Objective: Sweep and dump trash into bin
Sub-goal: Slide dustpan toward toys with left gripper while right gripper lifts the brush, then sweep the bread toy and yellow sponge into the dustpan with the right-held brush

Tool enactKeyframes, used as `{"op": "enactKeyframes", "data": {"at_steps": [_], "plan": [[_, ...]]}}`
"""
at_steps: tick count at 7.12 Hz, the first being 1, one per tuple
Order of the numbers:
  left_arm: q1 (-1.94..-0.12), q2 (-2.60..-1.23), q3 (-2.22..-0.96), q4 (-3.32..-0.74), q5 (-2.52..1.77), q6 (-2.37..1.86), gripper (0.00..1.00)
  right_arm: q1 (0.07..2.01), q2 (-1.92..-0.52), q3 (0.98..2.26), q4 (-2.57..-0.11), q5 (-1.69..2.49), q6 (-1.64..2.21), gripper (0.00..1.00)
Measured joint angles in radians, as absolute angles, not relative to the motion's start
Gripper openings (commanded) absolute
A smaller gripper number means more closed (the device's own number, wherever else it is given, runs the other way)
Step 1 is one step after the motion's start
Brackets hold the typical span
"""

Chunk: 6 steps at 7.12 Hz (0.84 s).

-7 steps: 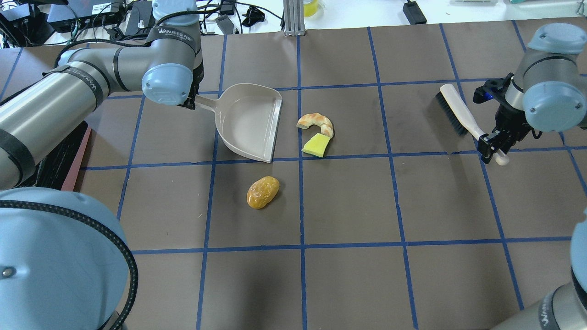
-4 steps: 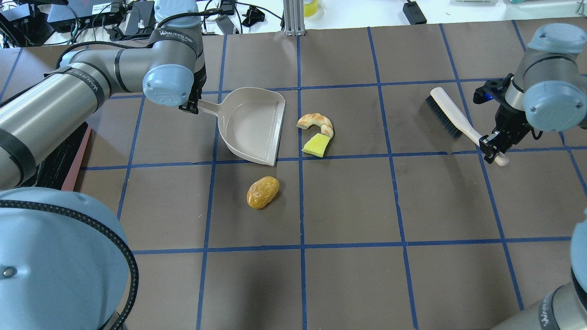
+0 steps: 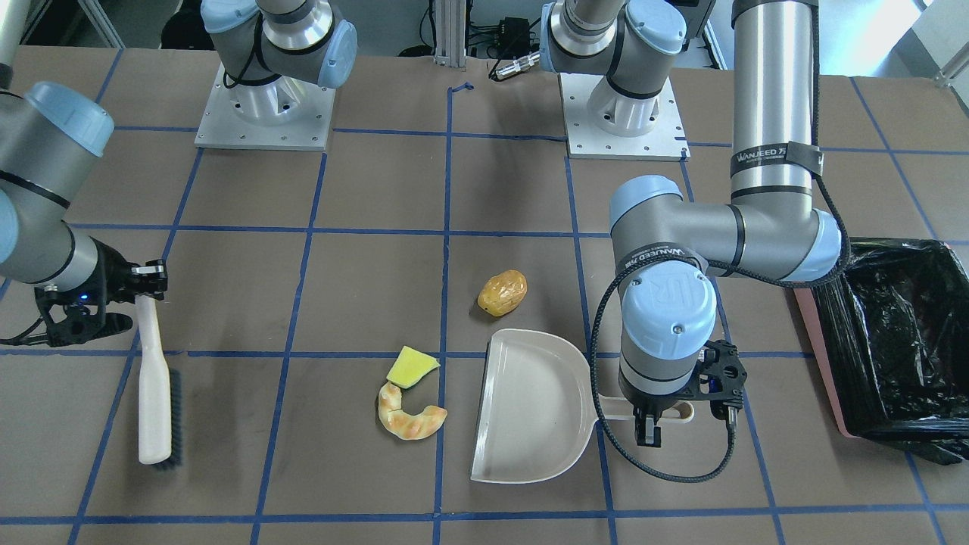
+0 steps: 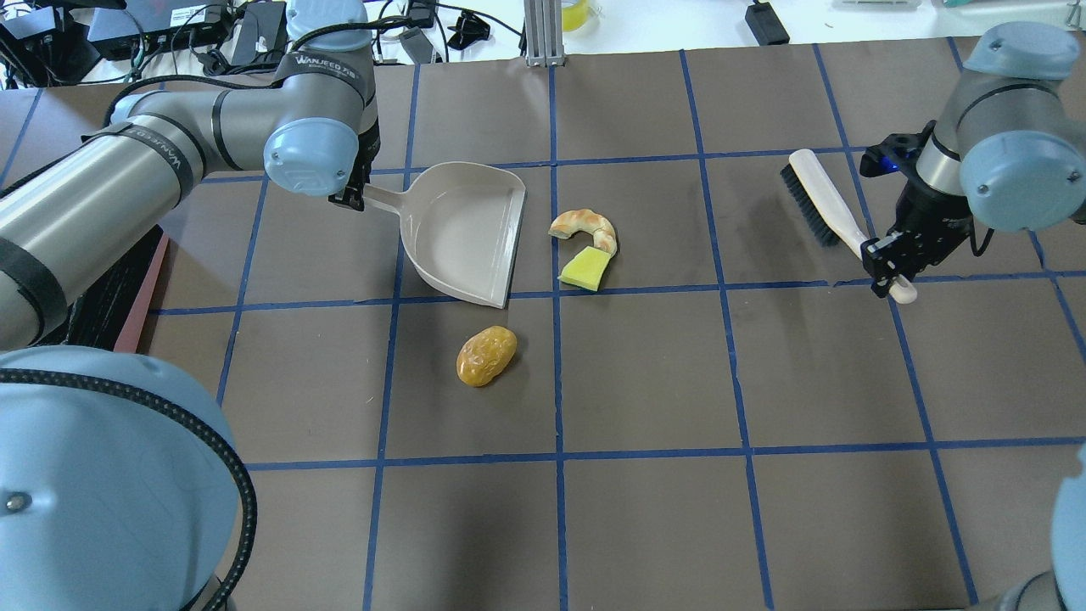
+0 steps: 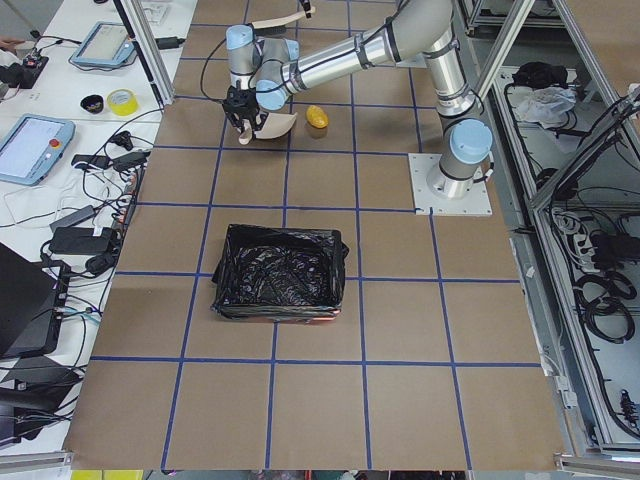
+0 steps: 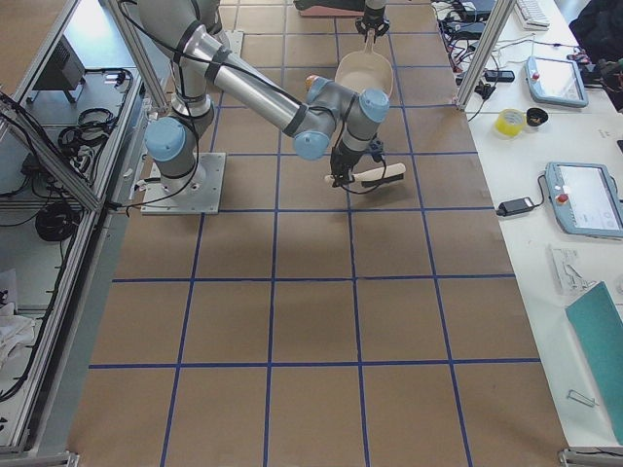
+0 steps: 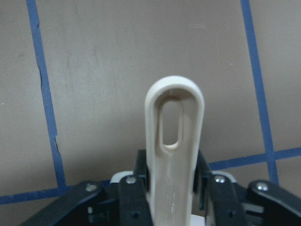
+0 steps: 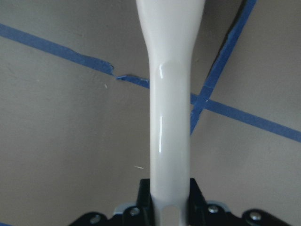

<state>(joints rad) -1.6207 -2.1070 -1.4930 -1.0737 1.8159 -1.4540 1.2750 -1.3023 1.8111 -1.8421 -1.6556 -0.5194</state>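
Three pieces lie unswept. Step in hand, as judged: bringing the tools to them.

Front-facing: potato (image 3: 503, 293), sponge wedge (image 3: 411, 367) and croissant (image 3: 411, 418) lie loose on the desk (image 3: 363, 288). The empty dustpan (image 3: 530, 409) sits at 3 o'clock of sponge and croissant. The bin (image 3: 821, 356) is further toward 3 o'clock, well apart.

Overhead: left gripper (image 4: 352, 199), jaws clamped on the dustpan handle. Right gripper (image 4: 887, 271), jaws clamped on the brush (image 4: 819, 204) handle. The brush is well apart, at 3 o'clock of the croissant. Against a second ago, the brush has shifted toward 9 o'clock.

Left wrist: the looped handle is pinched between the jaws.

Next, as judged: set the bristles beyond the croissant and sweep toward the pan lip.
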Motion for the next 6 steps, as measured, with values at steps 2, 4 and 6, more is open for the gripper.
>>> {"op": "enactKeyframes", "data": {"at_steps": [2, 4, 6], "plan": [[-1.621, -2.108, -1.492, -1.074, 1.816, -1.454, 0.00, 1.431, -1.320, 1.815, -1.806, -1.633, -0.255, 0.00], [-1.621, -2.112, -1.491, -1.073, 1.817, -1.455, 0.00, 1.607, -1.316, 1.814, -1.806, -1.544, 0.074, 0.00], [-1.620, -2.116, -1.491, -1.072, 1.819, -1.455, 0.00, 1.715, -1.283, 1.810, -1.832, -1.420, 0.258, 0.00]]}}
